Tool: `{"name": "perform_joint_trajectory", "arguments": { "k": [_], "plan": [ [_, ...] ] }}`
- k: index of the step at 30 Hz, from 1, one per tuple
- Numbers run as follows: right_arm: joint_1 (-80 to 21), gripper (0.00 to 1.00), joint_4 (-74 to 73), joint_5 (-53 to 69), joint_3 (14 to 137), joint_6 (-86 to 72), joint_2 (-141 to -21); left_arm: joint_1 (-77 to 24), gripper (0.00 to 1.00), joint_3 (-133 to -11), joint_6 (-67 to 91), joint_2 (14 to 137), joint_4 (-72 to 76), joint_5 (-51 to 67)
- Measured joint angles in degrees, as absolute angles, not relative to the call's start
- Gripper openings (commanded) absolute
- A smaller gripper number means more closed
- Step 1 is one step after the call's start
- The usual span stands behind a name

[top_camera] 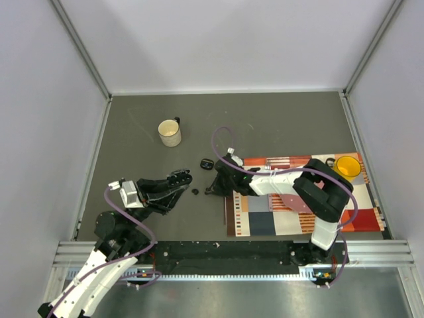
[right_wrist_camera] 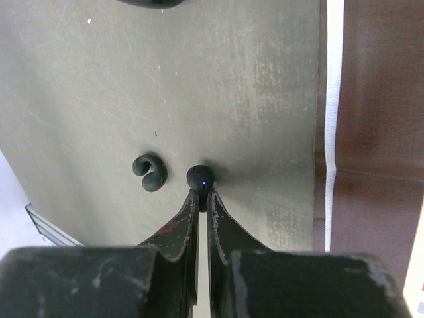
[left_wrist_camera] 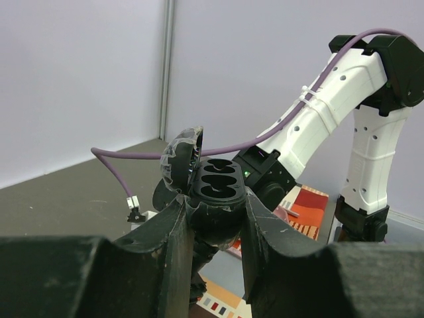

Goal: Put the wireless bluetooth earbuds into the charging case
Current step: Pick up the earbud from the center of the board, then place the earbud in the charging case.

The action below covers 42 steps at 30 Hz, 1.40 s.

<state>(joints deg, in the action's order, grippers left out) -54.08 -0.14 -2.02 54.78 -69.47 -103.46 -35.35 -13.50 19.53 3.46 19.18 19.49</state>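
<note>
My left gripper (top_camera: 180, 179) is shut on an open black charging case (left_wrist_camera: 215, 182), held up off the table with its lid (left_wrist_camera: 180, 159) swung to the left and its sockets showing. My right gripper (right_wrist_camera: 203, 194) is shut on a tiny black earbud (right_wrist_camera: 200, 177) with a blue light, right at the grey table surface. A second, curled black earbud (right_wrist_camera: 149, 172) lies on the table just left of it; it also shows in the top view (top_camera: 195, 192). In the top view my right gripper (top_camera: 212, 190) sits just right of that earbud.
Another black oval case (top_camera: 207, 163) lies on the table behind my right gripper. A cream mug (top_camera: 170, 132) stands at the back left. A patterned mat (top_camera: 291, 202) lies at the right with a yellow cup (top_camera: 347, 166) on its far corner.
</note>
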Motion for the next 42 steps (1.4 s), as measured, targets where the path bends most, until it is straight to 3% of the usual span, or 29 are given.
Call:
{"name": "perform_joint_trajectory", "arguments": {
  "k": [10,25,32,42],
  "plan": [
    [-53.80,0.00,-4.54,-2.85,54.87,-55.27,-95.98,-35.35,0.00,-13.50,19.31,3.49,19.16,19.16],
    [-50.02,0.00,-19.77,14.44,63.83,-2.33,-54.22,-35.35,0.00,-13.76,17.82,4.71,19.31,20.29],
    [-50.63,0.00,-37.85,24.34,82.02,13.72,-58.00,-35.35,0.00,-14.74,17.80,8.29,19.77,24.69],
    [-59.55,0.00,-59.46,25.93,98.50,28.91,-70.65,-35.35,0.00,-16.97,17.63,14.55,21.28,34.06]
  ]
}}
